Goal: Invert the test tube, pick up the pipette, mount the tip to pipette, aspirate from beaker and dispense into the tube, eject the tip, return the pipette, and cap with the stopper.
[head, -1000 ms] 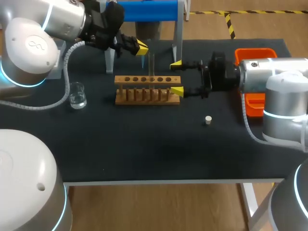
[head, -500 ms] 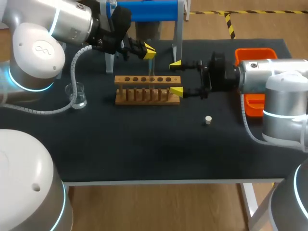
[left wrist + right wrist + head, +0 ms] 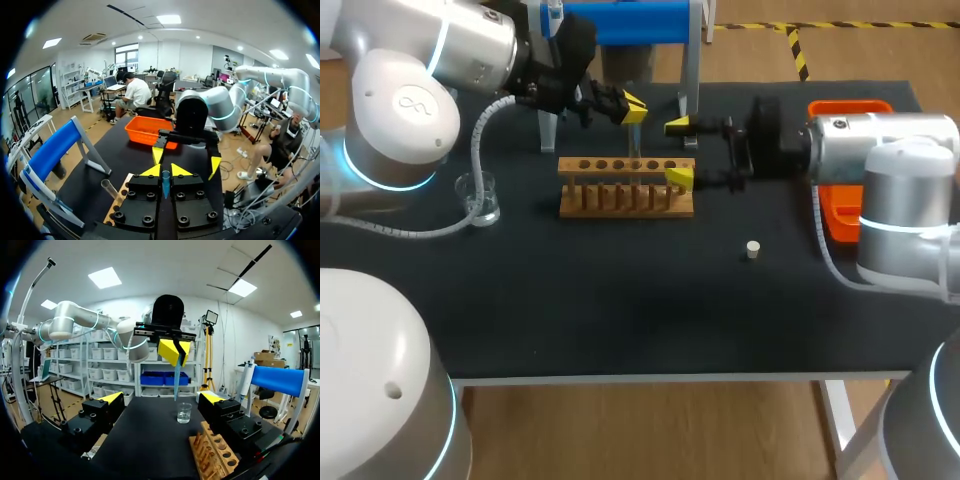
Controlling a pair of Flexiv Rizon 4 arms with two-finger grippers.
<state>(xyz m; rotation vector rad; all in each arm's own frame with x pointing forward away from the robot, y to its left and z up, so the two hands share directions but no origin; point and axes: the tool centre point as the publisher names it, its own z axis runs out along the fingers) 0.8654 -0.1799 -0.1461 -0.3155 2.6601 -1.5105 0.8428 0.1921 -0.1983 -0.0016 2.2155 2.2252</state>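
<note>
A clear test tube (image 3: 635, 140) stands upright in the wooden rack (image 3: 620, 200). My left gripper (image 3: 631, 105) hangs just above the tube, shut on a thin blue pipette (image 3: 176, 377) that points down. The left wrist view shows the blue tip (image 3: 165, 183) between the closed fingers and the tube (image 3: 110, 189) beside them. My right gripper (image 3: 678, 152) is open at the rack's right end, one finger behind it and one at its front corner. A glass beaker (image 3: 480, 197) of water sits left of the rack. The white stopper (image 3: 752, 250) lies in front, to the right.
A blue pipette stand (image 3: 620, 22) rises behind the rack. An orange tray (image 3: 845, 112) lies at the back right, under my right arm. The rack (image 3: 212, 452) lies beside the right gripper (image 3: 162, 399), the beaker (image 3: 184, 412) farther ahead.
My left gripper has moved a little right, closer over the test tube. My right gripper has shifted a little left, closer around the rack's right end.
</note>
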